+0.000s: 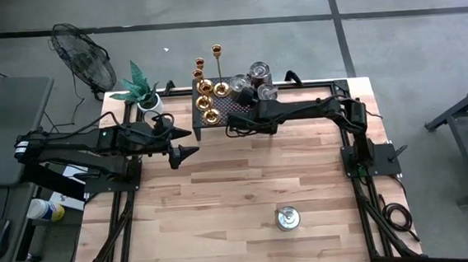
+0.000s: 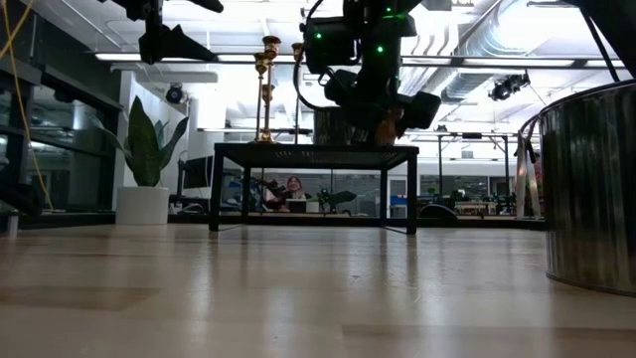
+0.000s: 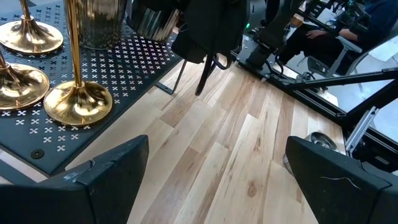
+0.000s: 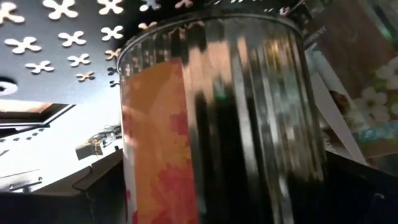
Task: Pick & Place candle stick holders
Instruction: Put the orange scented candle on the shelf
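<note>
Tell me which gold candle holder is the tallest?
The candle holder at the rack's back edge, nearest the silver cups. Its thin stem rises somewhat above the other gold ones, which are clustered on the rack's left side.

A grey concrete floor (image 1: 233, 3) crossed by dark lines surrounds the pale wood tabletop (image 1: 238, 193). A black fan (image 1: 82, 52) stands on the floor at ten o'clock from it, a grey desk (image 1: 6, 114) at nine o'clock. Level across the tabletop, bright ceiling lights (image 2: 149, 57), exposed pipes (image 2: 497, 40) and glass walls (image 2: 60, 149) show behind a leafy plant in a white pot (image 2: 144, 164).
</note>
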You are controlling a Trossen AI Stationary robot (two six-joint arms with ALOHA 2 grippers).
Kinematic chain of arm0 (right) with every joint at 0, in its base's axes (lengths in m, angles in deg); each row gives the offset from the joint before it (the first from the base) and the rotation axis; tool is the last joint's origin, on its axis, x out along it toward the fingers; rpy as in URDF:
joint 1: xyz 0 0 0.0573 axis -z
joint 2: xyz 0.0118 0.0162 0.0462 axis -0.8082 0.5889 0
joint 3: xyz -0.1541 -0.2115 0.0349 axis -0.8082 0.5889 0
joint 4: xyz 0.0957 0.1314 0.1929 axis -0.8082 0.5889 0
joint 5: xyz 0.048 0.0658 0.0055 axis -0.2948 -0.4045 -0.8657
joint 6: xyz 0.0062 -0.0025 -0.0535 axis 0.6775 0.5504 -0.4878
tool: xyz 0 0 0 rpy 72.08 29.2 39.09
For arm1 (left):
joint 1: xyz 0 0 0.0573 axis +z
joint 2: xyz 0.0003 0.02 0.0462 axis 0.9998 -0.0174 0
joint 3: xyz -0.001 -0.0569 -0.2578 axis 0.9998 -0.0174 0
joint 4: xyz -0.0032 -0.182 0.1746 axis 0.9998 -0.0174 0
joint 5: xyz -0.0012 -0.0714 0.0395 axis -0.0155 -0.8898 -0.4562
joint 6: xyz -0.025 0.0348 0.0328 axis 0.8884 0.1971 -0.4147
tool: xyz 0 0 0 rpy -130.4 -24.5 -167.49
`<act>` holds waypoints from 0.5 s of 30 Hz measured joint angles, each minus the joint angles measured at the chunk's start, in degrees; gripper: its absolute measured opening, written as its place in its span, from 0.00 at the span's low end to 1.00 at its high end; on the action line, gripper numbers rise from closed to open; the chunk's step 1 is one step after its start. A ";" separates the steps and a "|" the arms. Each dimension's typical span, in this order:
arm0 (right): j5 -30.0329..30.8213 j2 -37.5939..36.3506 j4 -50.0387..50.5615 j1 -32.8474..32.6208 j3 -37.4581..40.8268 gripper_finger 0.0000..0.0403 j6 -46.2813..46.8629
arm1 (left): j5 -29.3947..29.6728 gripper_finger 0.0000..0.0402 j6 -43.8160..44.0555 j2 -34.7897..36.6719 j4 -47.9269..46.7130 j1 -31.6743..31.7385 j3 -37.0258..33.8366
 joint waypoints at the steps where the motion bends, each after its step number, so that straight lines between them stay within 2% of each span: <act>1: 0.33 -0.04 -0.06 -0.06 0.00 0.93 -0.03 | 0.01 0.93 0.02 0.00 0.00 0.00 0.00; 10: 0.53 -0.50 0.37 -0.49 0.00 0.93 -0.16 | 0.01 0.93 0.02 0.00 -0.01 0.01 0.00; 15: -0.12 -0.58 1.38 -0.51 0.00 0.93 3.58 | 0.02 0.93 0.02 0.01 0.00 0.00 0.00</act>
